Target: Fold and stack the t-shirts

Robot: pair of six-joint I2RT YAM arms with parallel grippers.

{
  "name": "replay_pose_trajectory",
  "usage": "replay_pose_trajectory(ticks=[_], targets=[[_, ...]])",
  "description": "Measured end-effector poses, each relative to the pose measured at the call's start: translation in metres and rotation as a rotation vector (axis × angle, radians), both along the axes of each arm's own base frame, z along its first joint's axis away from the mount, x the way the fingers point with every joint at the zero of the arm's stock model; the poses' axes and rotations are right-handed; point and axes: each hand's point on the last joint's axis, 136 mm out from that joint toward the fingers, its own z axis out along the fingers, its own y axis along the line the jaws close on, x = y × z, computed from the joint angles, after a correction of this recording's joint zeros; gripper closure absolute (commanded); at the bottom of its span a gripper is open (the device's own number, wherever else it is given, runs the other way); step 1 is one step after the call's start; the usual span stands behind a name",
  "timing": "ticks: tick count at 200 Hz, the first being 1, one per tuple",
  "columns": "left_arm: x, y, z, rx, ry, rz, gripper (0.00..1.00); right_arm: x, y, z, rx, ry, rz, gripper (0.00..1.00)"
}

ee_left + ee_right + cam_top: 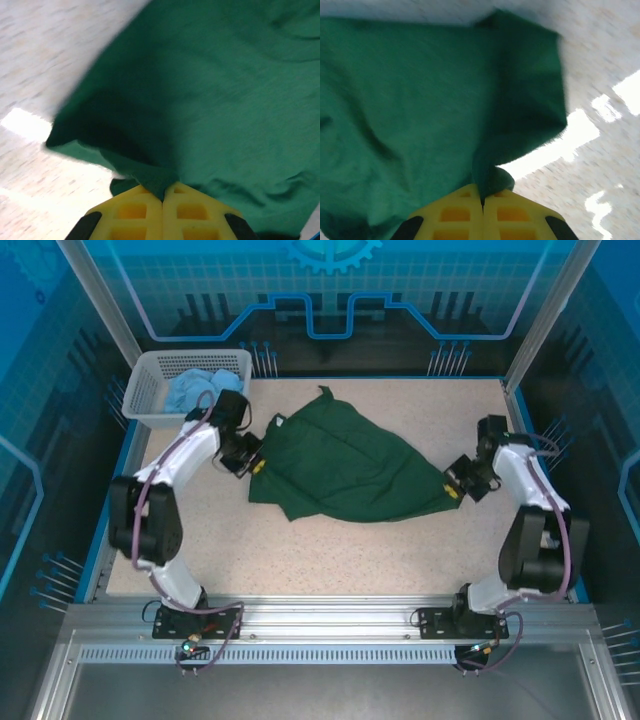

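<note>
Top external is showing the whole layout: the dark green t-shirt (345, 465) is lying spread and rumpled across the middle of the table (330, 560), the light blue t-shirt (195, 390) is sitting bunched in the white basket (150, 375) at the far left corner, and the left gripper (255, 466) and right gripper (453, 491) are meeting the green cloth at its opposite side edges. Left wrist and right wrist are giving the close detail, each pair of yellow fingers (135, 212) pressing together with a fold of green cloth pinched between the tips, the garment stretching away beyond them.
</note>
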Motion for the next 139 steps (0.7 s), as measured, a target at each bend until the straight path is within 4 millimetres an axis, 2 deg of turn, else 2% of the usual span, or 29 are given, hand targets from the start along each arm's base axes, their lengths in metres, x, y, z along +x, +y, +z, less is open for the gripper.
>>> replay_pose_trajectory(ticks=[27,51,61,69,76,84,93,99,105,115,126,131,139], targets=[[0.084,-0.03,0.009,-0.037,-0.091,-0.04,1.0,0.078,0.0,0.007,0.015,-0.035,-0.006,1.0],[0.184,-0.058,0.026,-0.086,-0.26,-0.07,1.0,0.179,-0.006,0.03,0.039,-0.149,-0.02,1.0],[0.215,-0.064,0.033,-0.116,-0.343,-0.066,1.0,0.226,-0.008,0.05,0.052,-0.256,-0.021,1.0],[0.235,-0.067,0.043,-0.151,-0.42,-0.052,1.0,0.255,-0.008,0.068,0.064,-0.342,-0.02,1.0],[0.243,-0.067,0.05,-0.171,-0.459,-0.045,1.0,0.278,-0.007,0.09,0.079,-0.438,-0.019,1.0],[0.248,-0.065,0.059,-0.187,-0.491,-0.034,1.0,0.295,-0.006,0.119,0.092,-0.552,-0.012,1.0],[0.249,-0.061,0.083,-0.195,-0.552,-0.033,1.0,0.301,-0.002,0.149,0.107,-0.644,0.003,1.0],[0.246,-0.058,0.097,-0.195,-0.58,-0.039,1.0,0.298,0.001,0.173,0.113,-0.696,0.021,1.0],[0.241,-0.056,0.12,-0.194,-0.631,-0.052,1.0,0.291,0.005,0.196,0.11,-0.742,0.047,1.0],[0.227,-0.056,0.174,-0.207,-0.74,-0.087,1.0,0.272,0.013,0.235,0.088,-0.802,0.096,1.0],[0.204,-0.06,0.248,-0.226,-0.911,-0.152,1.0,0.245,0.025,0.271,0.054,-0.861,0.162,1.0],[0.183,-0.062,0.287,-0.229,-0.998,-0.185,1.0,0.223,0.034,0.294,0.028,-0.898,0.206,1.0],[0.149,-0.065,0.335,-0.222,-1.113,-0.235,1.0,0.19,0.049,0.32,0.003,-0.944,0.265,1.0]])
